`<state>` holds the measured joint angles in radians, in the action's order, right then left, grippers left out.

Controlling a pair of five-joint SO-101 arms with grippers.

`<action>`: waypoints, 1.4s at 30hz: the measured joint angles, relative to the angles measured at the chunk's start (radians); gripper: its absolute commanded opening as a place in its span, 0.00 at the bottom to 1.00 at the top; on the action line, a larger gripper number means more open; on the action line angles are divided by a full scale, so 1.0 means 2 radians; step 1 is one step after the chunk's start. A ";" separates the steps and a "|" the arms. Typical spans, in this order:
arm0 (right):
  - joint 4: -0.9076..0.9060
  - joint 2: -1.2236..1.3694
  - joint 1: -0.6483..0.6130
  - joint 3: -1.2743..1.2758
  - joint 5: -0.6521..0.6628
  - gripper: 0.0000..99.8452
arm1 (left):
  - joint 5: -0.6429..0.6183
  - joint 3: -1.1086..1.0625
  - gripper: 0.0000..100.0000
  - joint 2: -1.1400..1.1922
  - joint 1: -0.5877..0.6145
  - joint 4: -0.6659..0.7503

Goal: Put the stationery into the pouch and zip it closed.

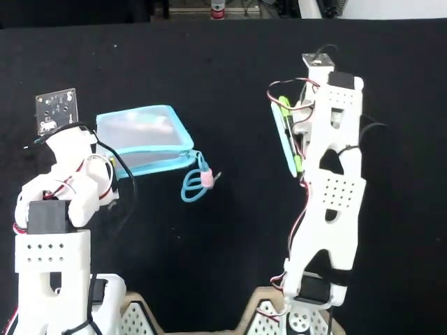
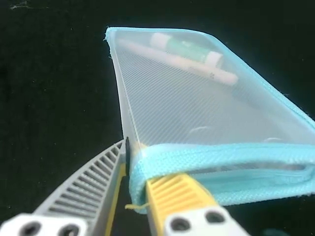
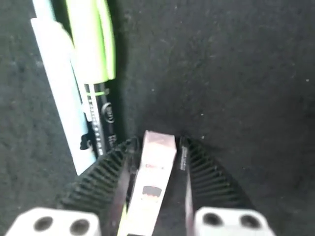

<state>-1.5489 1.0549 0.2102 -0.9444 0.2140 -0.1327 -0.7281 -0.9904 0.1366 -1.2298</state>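
Note:
A clear mesh pouch (image 1: 143,136) with a light blue zip edge lies on the black table, its blue loop and pink tag (image 1: 198,180) trailing toward the middle. Inside it I see a white and green tube (image 2: 187,49) and a white pen (image 2: 182,64). My left gripper (image 2: 133,157) is shut on the pouch's blue zip edge (image 2: 221,157) at a corner. My right gripper (image 3: 156,142) is closing on a small pale pink stick (image 3: 153,172), low over the table. Right beside it lie a green-capped black marker (image 3: 91,59) and a white and light blue pen (image 3: 61,83).
The black table (image 1: 230,77) runs bare between the two arms and behind the pouch. The marker (image 1: 285,110) and the light blue pen (image 1: 286,143) lie along the inner side of the right arm (image 1: 334,174). Both arm bases stand at the front edge.

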 measured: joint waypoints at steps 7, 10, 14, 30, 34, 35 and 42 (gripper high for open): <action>-0.020 0.007 0.018 -0.019 0.000 0.01 | 0.000 0.000 0.03 0.000 0.000 0.000; -0.064 0.009 0.020 -0.041 0.000 0.01 | 0.000 0.000 0.03 0.000 0.000 0.000; -0.089 -0.002 0.021 -0.059 0.000 0.01 | 0.000 0.000 0.03 0.000 0.000 0.000; -0.043 -0.313 -0.133 0.318 0.003 0.01 | 0.000 0.000 0.03 0.000 0.000 0.000; 0.074 -0.427 -0.172 0.511 0.003 0.01 | 0.000 0.000 0.03 0.000 0.000 0.000; 0.105 -0.451 -0.176 0.563 0.003 0.01 | 0.000 0.000 0.03 0.000 0.000 0.000; 0.184 -0.506 -0.187 0.742 0.002 0.13 | 0.000 0.000 0.03 0.000 0.000 0.000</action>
<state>-1.1807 0.0437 -0.1642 0.5393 0.2186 -0.1327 -0.7281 -0.9904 0.1366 -1.2298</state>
